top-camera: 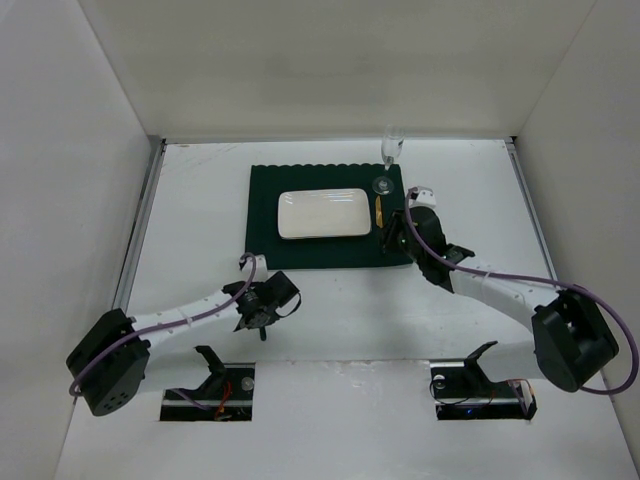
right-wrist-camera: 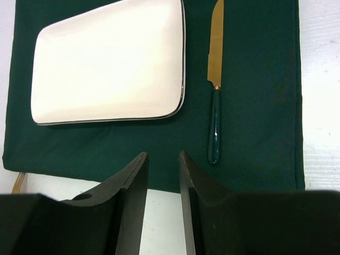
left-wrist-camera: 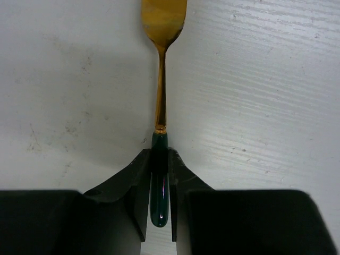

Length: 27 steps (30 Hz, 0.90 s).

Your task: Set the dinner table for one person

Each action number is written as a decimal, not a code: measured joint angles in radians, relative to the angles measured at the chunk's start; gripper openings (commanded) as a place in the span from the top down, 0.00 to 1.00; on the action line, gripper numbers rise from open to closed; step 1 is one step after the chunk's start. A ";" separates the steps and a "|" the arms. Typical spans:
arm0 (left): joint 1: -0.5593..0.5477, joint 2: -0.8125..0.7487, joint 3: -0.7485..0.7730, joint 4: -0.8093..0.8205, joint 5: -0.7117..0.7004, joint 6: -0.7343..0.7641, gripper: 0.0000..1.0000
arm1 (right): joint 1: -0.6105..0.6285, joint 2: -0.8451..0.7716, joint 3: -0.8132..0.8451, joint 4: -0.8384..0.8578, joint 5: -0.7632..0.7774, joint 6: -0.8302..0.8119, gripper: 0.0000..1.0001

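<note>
The white dinner table [top-camera: 200,200] carries a dark green placemat [top-camera: 265,200] with a white rectangular plate [top-camera: 322,214] on it. A gold knife with a green handle [right-wrist-camera: 215,79] lies on the mat right of the plate [right-wrist-camera: 106,64]. A wine glass [top-camera: 388,165] stands at the mat's far right corner. My right gripper [right-wrist-camera: 162,155] is open and empty, over the mat's near edge, left of the knife handle. My left gripper [left-wrist-camera: 160,151] is shut on the green handle of a gold utensil [left-wrist-camera: 161,95], held low over the bare table near the mat's near left corner [top-camera: 262,312].
White walls enclose the table on the left, far and right sides. A metal rail [top-camera: 140,225] runs along the left edge. A small gold tip [right-wrist-camera: 18,183] shows just off the mat's near left corner in the right wrist view.
</note>
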 measured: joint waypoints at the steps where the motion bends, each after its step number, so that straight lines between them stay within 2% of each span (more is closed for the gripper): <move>1: -0.001 -0.002 0.000 -0.002 0.000 0.000 0.97 | 0.000 0.000 -0.002 0.000 -0.005 0.003 0.64; 5: -0.024 -0.042 0.005 -0.066 0.000 -0.009 0.97 | 0.000 0.000 -0.006 0.006 -0.034 0.013 0.64; 10: -0.061 -0.215 0.070 -0.203 -0.038 -0.059 0.97 | -0.001 -0.007 -0.016 0.014 -0.050 0.022 0.64; 15: -0.022 -0.266 0.156 -0.186 -0.097 -0.047 0.96 | -0.001 -0.008 -0.020 0.025 -0.056 0.028 0.64; 18: 0.051 -0.196 0.173 -0.067 -0.112 0.033 0.96 | -0.001 -0.008 -0.021 0.033 -0.056 0.029 0.64; 22: 0.198 -0.021 0.212 0.121 -0.087 0.187 0.96 | -0.001 -0.008 -0.021 0.051 -0.056 0.029 0.64; 27: 0.359 0.218 0.360 0.303 -0.023 0.373 0.95 | -0.001 -0.008 -0.029 0.068 -0.056 0.030 0.64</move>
